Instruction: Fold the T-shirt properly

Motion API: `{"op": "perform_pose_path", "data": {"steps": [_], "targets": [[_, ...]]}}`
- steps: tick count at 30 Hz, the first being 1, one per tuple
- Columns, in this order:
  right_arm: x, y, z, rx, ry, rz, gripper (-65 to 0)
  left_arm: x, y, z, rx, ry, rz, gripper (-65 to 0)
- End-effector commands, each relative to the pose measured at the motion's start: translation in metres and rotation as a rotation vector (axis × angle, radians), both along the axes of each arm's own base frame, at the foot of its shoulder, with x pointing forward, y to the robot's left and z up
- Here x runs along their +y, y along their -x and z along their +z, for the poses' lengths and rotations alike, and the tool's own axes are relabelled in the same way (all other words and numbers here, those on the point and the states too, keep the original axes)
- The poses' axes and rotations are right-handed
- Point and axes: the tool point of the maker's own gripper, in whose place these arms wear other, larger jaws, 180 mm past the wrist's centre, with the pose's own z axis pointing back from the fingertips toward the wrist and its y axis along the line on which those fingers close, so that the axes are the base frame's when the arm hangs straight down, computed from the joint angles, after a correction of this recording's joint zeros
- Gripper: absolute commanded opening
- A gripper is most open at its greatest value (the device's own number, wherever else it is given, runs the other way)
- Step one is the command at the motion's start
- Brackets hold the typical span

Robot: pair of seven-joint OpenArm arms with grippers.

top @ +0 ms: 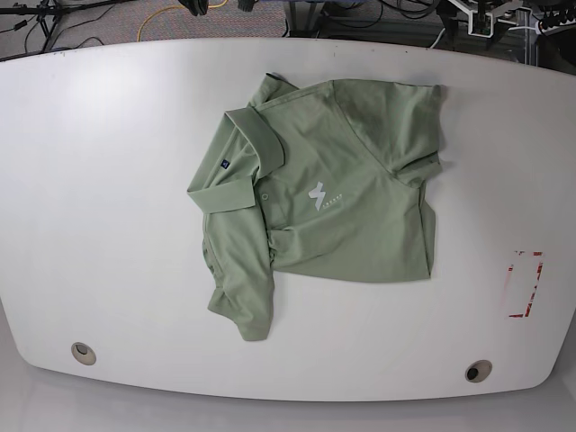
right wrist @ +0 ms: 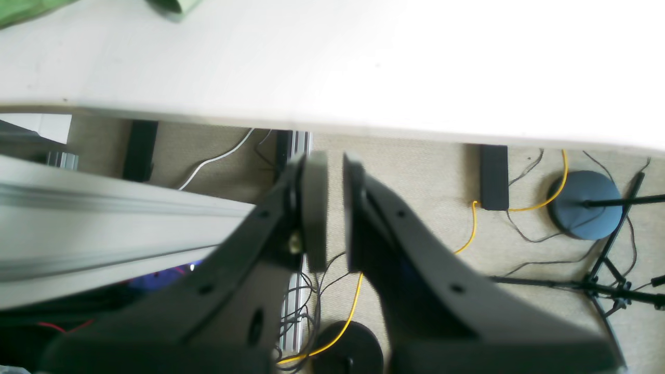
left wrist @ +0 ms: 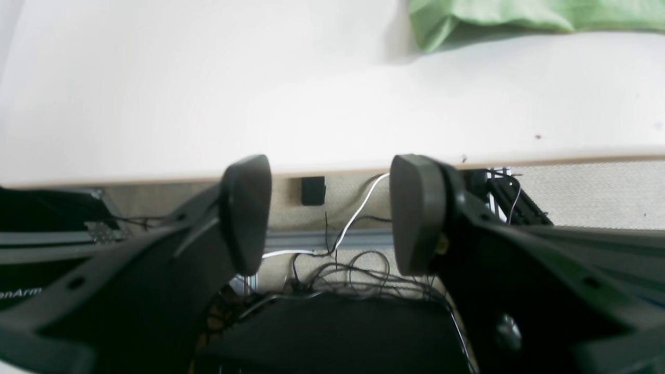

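Note:
The pale green T-shirt (top: 342,216) lies front up in the middle of the white table (top: 108,180). Its ribbed collar (top: 247,148) points left and its white chest logo (top: 317,195) shows. One sleeve hangs toward the near edge and the other is bunched at the far right. My left gripper (left wrist: 330,176) is open and holds nothing. It hovers over the table's edge, with a corner of the T-shirt (left wrist: 499,13) well beyond it. My right gripper (right wrist: 334,171) is shut on nothing, off the table's edge, and bits of the T-shirt (right wrist: 21,10) lie far off. Both grippers just show at the top of the base view.
A red-marked rectangle (top: 524,283) sits on the table's right side. Two round grommet holes (top: 83,352) (top: 478,370) lie near the front edge. Past the table edge are floor cables (right wrist: 470,228), a round stand base (right wrist: 587,205) and an aluminium frame rail (right wrist: 104,228).

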Motion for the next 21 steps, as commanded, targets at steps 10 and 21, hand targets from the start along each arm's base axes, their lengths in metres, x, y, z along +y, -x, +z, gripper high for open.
{"op": "perform_pose_path", "data": {"steps": [10, 21], "targets": [[-0.0001, -0.0009, 0.0039, -0.007, -0.005, -0.008, -60.2, -0.0112, 0.0013, -0.0027, -0.009, 0.028, -0.018, -31.3], [-0.003, 0.0007, 0.007, -0.009, 0.005, -0.01, -60.3, -0.0087, 0.0021, -0.0046, -0.01, 0.033, -0.008, -31.4]]}}
